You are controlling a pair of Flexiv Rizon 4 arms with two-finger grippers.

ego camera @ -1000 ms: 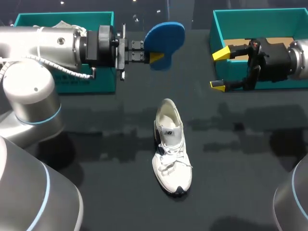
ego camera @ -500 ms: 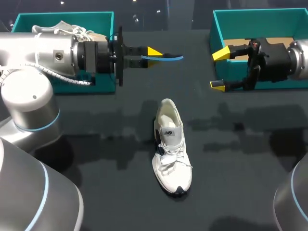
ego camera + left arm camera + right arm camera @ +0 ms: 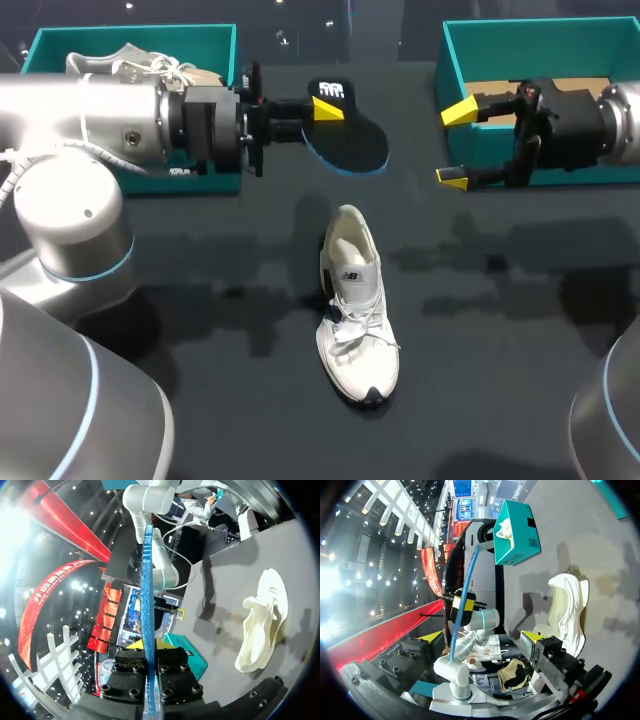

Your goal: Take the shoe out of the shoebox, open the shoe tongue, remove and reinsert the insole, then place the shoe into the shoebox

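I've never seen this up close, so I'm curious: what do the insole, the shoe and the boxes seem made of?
Insole: probably foam, a thin matte sheet with a black face and a blue edge.
Shoe: looks like white fabric with woven laces, dull and soft-looking.
Left shoebox and right shoebox: likely teal cardboard, with thin, flat, matte walls.

The left arm (image 3: 100, 110) hides much of the left shoebox (image 3: 50, 42).

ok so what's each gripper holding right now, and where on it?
Left gripper is shut on the insole, fingers clamping its two faces near the middle. Right gripper is open, holding nothing.
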